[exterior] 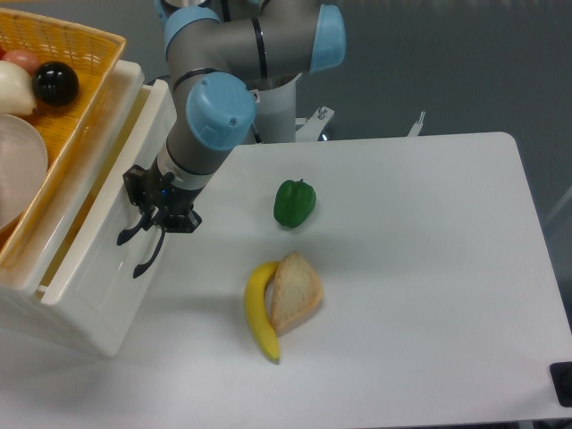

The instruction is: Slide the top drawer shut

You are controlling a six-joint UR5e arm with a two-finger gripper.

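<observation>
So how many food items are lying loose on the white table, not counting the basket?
3. A green bell pepper sits mid-table; nearer the front, a yellow banana curves against a tan bread slice. None looks hidden.

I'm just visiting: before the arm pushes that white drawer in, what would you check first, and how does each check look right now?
1. Top drawer not yet closed: ok, it juts out of the cabinet.
2. Gripper placed at the drawer front: ok, its black fingers are right by it.
3. Gripper actually touching the front: cannot tell.
4. Green pepper, banana and bread out of the way: ok, they lie apart on the table.
5. Orange basket not blocking: ok, it sits on top of the cabinet.
</observation>
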